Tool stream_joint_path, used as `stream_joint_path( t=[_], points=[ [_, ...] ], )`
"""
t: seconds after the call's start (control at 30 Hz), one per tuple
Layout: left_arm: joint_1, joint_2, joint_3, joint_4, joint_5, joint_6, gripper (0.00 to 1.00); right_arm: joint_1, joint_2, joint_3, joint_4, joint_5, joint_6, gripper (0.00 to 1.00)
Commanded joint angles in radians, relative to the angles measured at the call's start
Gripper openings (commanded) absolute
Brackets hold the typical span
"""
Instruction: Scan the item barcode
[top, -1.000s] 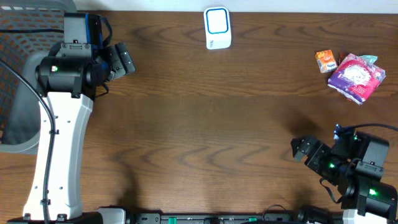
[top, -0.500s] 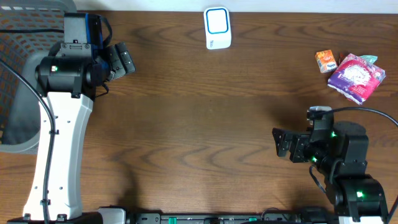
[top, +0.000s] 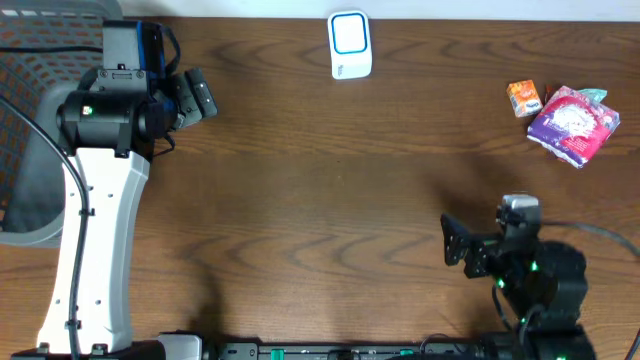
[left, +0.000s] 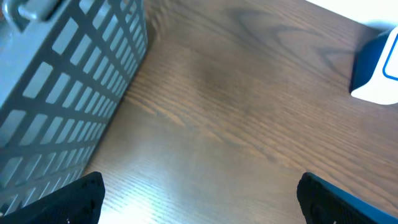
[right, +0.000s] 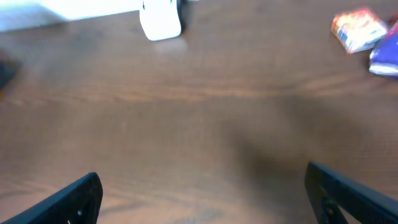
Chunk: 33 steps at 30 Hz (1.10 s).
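both sets of fingers open and empty, items lying well away from them

the brown wood-grain worktop (top: 330, 200) carries everything. a grey mesh basket (top: 30, 120) sits at its edge, just to the left of the left fingers (top: 203, 96); in the left wrist view its slatted wall runs close alongside one finger. the white left arm (top: 95, 220) ends in those fingers, which are spread wide with only bare wood between them. the dark right arm (top: 540, 275) carries the right fingers (top: 455, 240), likewise spread wide and holding nothing, over a bare stretch of wood.

the white scanner (top: 350, 45) with its blue face stands well apart from both sets of fingers: ahead of the left fingers and off to one side, and far ahead of the right fingers. the purple packet (top: 573, 124) lies far from the right fingers, ahead and off at the edge of the right wrist view, partly cut off there. the small orange box (top: 524, 98) lies just beside the packet, on its scanner side, equally clear of the fingers.
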Motion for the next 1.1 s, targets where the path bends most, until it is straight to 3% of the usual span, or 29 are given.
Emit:
stream_joint_path(
  t=[0.0,0.47,0.8,0.9,1.07],
  points=[
    [0.001,0.006,-0.004,-0.003,-0.013,-0.013,0.98,-0.002,-0.135,-0.107,0.052,0.009,-0.015,0.99],
    [0.001,0.006,-0.004,-0.003,-0.013,-0.013,0.98,-0.013,-0.366,-0.357,0.306,0.008,-0.014,0.99],
    [0.001,0.006,-0.004,-0.003,-0.013,-0.013,0.98,-0.016,-0.374,-0.419,0.435,0.013,-0.018,0.99],
    [0.001,0.006,-0.004,-0.003,-0.013,-0.013,0.98,-0.016,-0.374,-0.464,0.55,0.021,-0.019,0.99],
    [0.001,0.006,-0.004,-0.003,-0.013,-0.013,0.98,-0.016,-0.375,-0.464,0.547,0.028,-0.024,0.99]
  ],
)
